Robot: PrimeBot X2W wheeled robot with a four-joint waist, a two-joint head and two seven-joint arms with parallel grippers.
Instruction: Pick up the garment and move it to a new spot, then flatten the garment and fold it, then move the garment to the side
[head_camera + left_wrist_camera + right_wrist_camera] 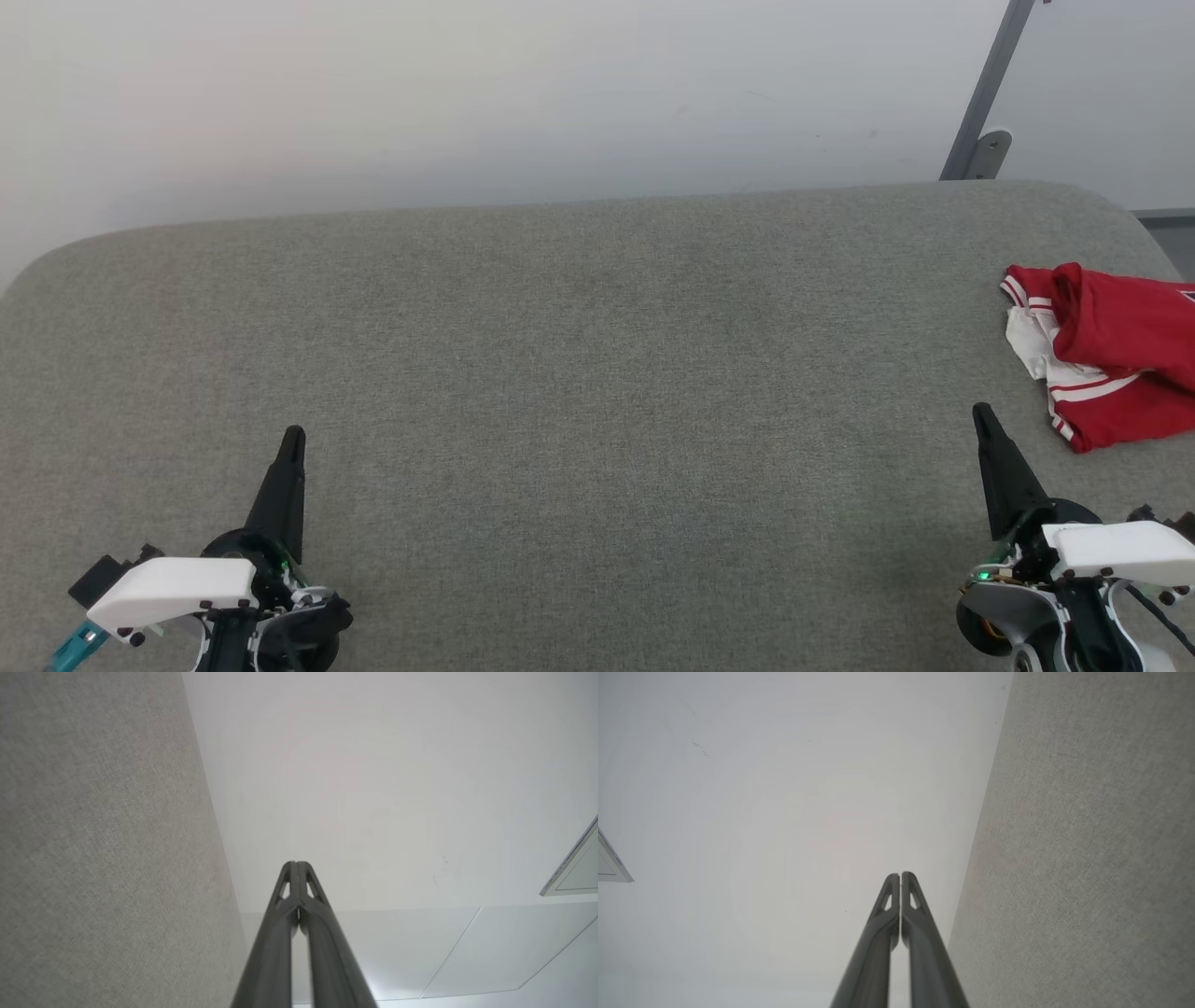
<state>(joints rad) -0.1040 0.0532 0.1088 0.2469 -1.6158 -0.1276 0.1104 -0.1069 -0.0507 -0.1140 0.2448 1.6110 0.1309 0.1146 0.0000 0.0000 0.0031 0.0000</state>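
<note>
Pointing forward from the near edge of the grey fabric worktop (579, 373), left hand (293, 436) and right hand (980, 412) each have both fingers pressed fully together, gripping nothing. The garment (1116, 359), red with white striped trim, lies crumpled at the worktop's right side, just beyond the right hand, not touching it, cut off by the head view's edge. White wall (467, 93) behind.

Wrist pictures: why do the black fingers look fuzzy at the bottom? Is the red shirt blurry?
Left wrist view: the left gripper is soft near the bottom edge, probably too close to the lens, crisper at the tips. Right wrist view: the right gripper looks the same. Head view: the garment is sharp, evenly lit, cut off by the right edge.
</note>
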